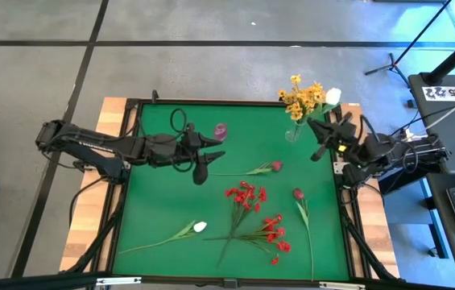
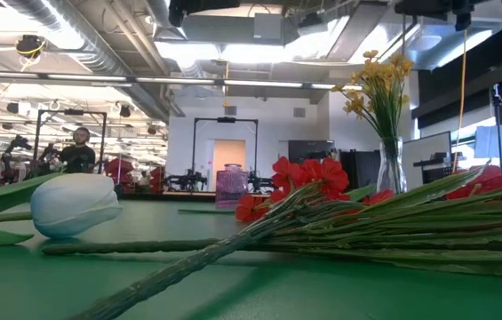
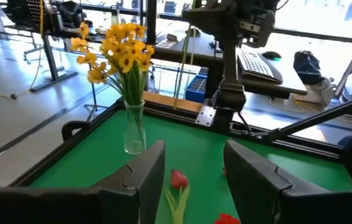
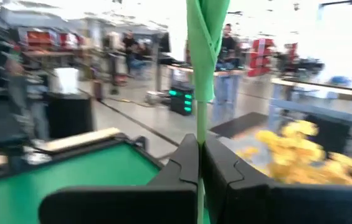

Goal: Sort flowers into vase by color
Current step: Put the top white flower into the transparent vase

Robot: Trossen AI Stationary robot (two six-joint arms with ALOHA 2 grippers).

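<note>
**Holding a white tulip beside the yellow bouquet**

Pinching a green stem (image 4: 199, 93) between pressed-together right gripper (image 1: 321, 149) jaws, white tulip (image 1: 333, 96) raised just beside the yellow flowers (image 1: 302, 98) in the clear vase (image 1: 294, 131). Hovering over the green mat (image 1: 155, 209), left gripper (image 1: 202, 163) spread and empty. Lying on the mat: red sprays (image 1: 247, 196), two dark pink tulips (image 1: 276, 166), another white tulip (image 1: 200, 227), near a pink vase (image 1: 220, 130).

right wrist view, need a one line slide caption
Right gripper shut on a green flower stem, raised beside the yellow blossoms.
</note>
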